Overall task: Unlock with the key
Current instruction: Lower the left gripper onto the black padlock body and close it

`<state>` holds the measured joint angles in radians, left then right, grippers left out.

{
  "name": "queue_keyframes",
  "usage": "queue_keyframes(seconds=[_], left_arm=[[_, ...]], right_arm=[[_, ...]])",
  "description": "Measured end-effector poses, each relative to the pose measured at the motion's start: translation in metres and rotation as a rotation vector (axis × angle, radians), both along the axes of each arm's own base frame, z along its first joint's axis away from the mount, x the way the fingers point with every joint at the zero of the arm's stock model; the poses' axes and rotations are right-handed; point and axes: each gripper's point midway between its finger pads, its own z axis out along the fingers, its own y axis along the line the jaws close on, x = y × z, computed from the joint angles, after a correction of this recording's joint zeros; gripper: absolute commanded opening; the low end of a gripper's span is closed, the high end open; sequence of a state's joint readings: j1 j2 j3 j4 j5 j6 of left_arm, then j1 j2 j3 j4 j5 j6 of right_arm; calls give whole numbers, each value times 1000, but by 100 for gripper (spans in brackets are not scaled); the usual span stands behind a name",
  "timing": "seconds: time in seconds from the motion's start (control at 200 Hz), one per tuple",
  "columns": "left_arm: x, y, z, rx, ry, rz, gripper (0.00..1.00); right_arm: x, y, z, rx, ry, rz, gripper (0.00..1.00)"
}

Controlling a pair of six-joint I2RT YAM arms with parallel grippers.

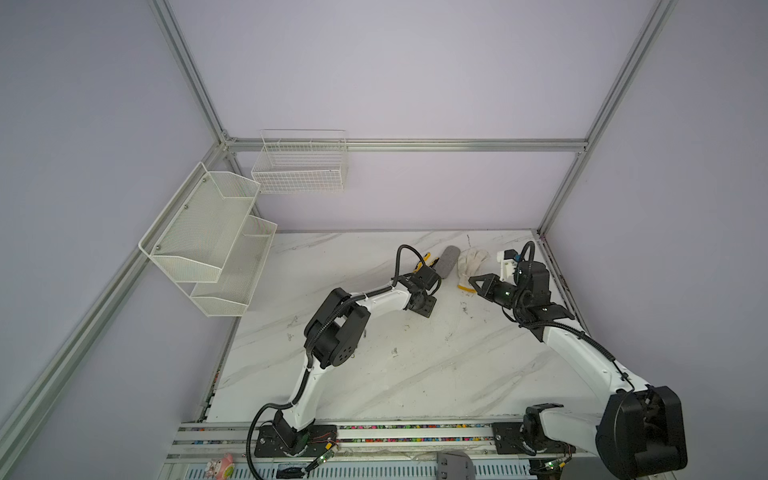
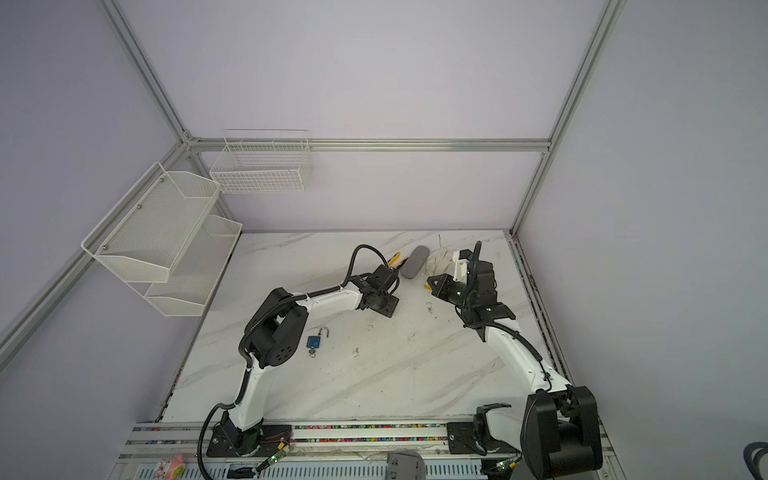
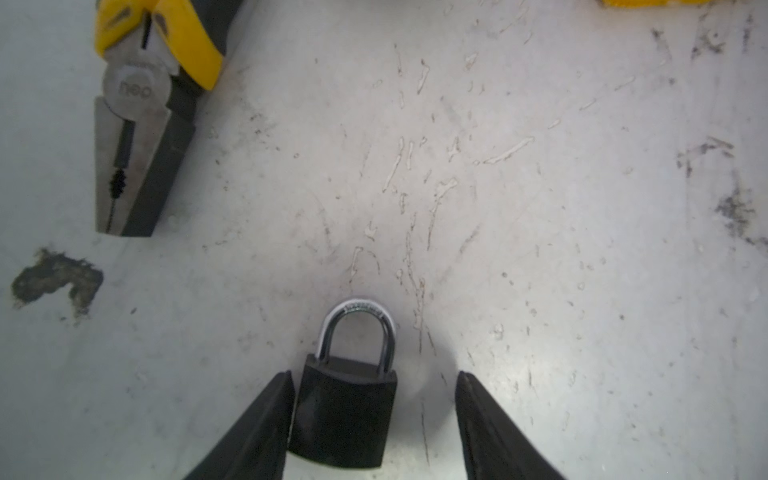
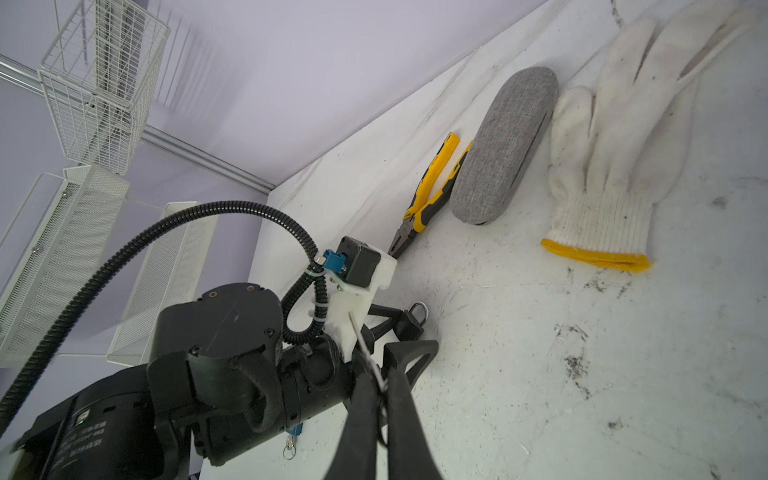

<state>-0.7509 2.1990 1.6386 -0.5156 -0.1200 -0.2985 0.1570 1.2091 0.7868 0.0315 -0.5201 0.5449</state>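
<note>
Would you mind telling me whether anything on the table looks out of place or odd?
A blue padlock lies near the left arm's elbow, shackle swung open, keys at its base: a second, already opened lock, apart from the black padlock between the open fingers of the left gripper.

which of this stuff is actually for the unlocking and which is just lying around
For the job: black padlock, inside the open left gripper; key, pinched in the right gripper.
Lying about: pliers, grey case, glove, blue padlock with its shackle open.
</note>
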Motion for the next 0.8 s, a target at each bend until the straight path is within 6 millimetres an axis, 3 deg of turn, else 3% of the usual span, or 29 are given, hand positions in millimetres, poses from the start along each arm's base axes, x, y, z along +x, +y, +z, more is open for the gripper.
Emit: queue_keyframes(seconds=[0.195,0.305,0.805], left_arm=[[2,1,-1,18,-7,45,53],[3,4,-1,30,-11,63,42],[6,6,-2,64,-8,79,40]], right_arm=[[0,1,0,4,1,7,0],[-1,2,0,7,1,14,0],[-2,6,-3,17,15,36,0]])
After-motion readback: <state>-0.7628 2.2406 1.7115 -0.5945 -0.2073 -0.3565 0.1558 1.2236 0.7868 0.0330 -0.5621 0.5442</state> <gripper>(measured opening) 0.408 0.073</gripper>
